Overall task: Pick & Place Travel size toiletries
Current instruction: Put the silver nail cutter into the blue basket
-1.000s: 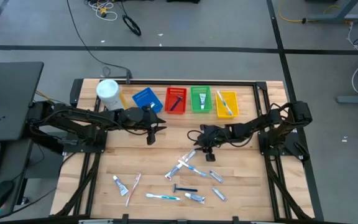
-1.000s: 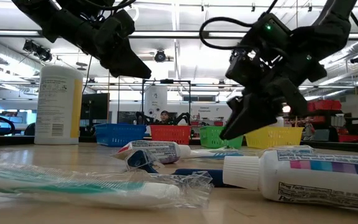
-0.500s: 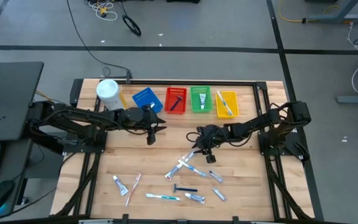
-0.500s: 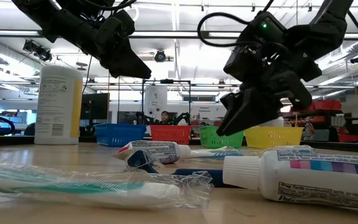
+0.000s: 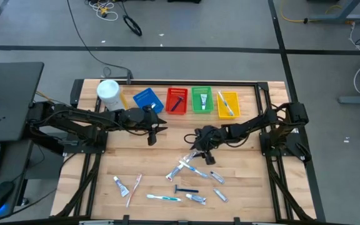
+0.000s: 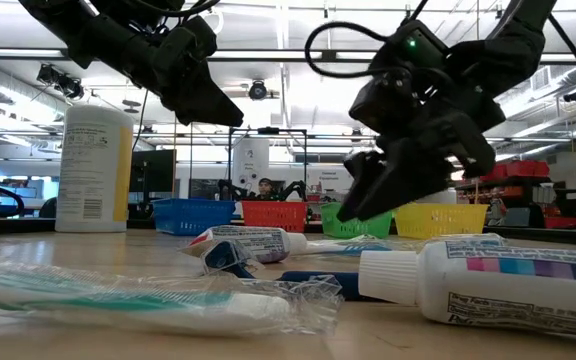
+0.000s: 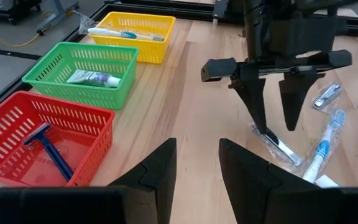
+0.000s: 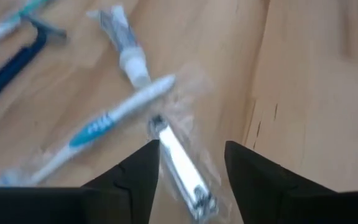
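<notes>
On the wooden table (image 5: 167, 140), in a workshop with a grey floor, a wrapped nail clipper (image 8: 179, 165) lies at the far edge of the scattered toiletries, beside a blue-white toothbrush (image 8: 110, 118). Directly above it hangs the right gripper (image 5: 197, 145), fingers spread apart, the clipper between them and not yet touched. A second ago that gripper sat farther right. Left gripper (image 5: 152, 134) hovers open near the blue basket (image 5: 145, 100), unmoved.

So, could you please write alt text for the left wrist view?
The right gripper hangs open above a wrapped nail clipper on the wooden table. Beside it, red, green and yellow baskets hold a razor, a toothpaste tube and a toothbrush.
</notes>
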Action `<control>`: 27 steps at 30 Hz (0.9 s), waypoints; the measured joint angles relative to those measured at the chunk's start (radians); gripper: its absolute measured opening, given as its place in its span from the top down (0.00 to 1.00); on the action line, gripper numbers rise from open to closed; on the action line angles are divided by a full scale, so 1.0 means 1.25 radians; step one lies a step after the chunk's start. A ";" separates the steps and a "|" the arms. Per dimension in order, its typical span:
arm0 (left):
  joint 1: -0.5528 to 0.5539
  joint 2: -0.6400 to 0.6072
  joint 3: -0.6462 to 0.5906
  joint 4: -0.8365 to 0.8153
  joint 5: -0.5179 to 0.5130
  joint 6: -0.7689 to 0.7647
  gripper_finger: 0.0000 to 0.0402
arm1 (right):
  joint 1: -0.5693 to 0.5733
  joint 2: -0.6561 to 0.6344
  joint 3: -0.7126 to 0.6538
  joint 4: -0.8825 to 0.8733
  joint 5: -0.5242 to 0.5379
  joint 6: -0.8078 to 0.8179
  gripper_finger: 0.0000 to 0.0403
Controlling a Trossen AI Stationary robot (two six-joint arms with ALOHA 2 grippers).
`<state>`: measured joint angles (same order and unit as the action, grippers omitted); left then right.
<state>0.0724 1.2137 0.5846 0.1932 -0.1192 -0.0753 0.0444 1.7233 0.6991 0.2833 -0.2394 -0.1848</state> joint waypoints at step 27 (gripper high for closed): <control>0.000 0.000 0.000 0.000 0.000 -0.006 0.68 | -0.017 0.069 0.002 0.012 0.077 -0.021 0.85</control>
<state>0.0727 1.2137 0.5846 0.1936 -0.1190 -0.0828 0.0238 1.8095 0.7010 0.2983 -0.1436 -0.2114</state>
